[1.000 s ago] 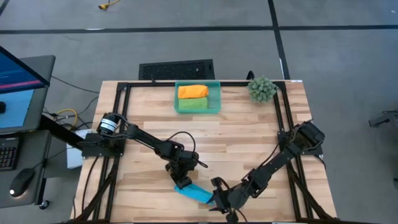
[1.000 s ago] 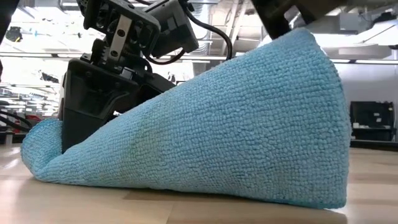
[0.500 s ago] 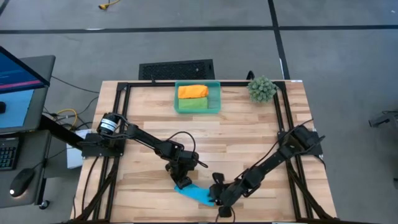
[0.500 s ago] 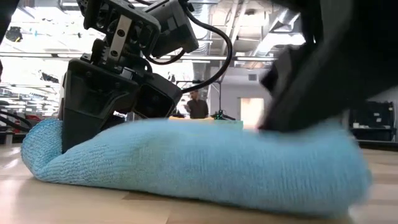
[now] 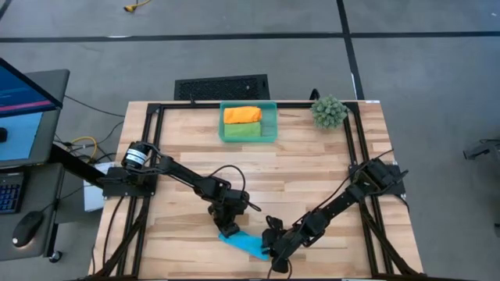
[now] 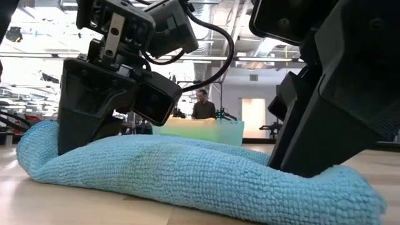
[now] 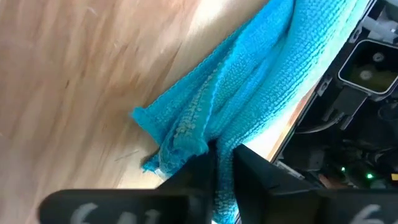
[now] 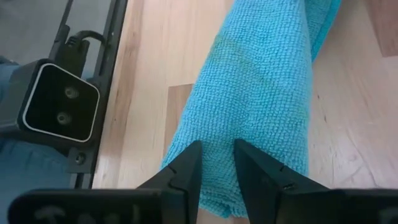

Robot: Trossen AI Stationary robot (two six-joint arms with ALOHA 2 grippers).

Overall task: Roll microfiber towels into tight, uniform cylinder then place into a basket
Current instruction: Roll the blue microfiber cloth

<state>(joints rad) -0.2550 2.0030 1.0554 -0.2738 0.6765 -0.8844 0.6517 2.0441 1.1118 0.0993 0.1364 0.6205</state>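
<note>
The blue towel [image 5: 243,243] lies as a loose, flattened roll near the front edge of the surface [image 5: 297,168], with both hands at its ends. A second ago the right end was lifted high into a steep cone; now it has been laid down, so the cloth runs low and long in the low view, sagging slightly in the middle. The right hand [image 5: 271,248] has come down at its own end of the towel, and its 2 fingers [image 8: 180,177] pinch a ridge of the cloth between them, partly closed. The left hand [image 5: 228,229] grips the other end; its fingers [image 7: 198,171] stand close together with a bunched fold of cloth caught between them, though the grip looks to be just easing. For the task, this likely means a fold or turn of the roll is finished and the cloth is settled for a re-grip; the cylinder is still neither tight nor even. The basket [image 5: 271,117] sits well apart at the far edge, already holding an orange towel [image 5: 241,115] and a green towel [image 5: 241,131], beside a spiky plant ball [image 5: 329,112].
</note>
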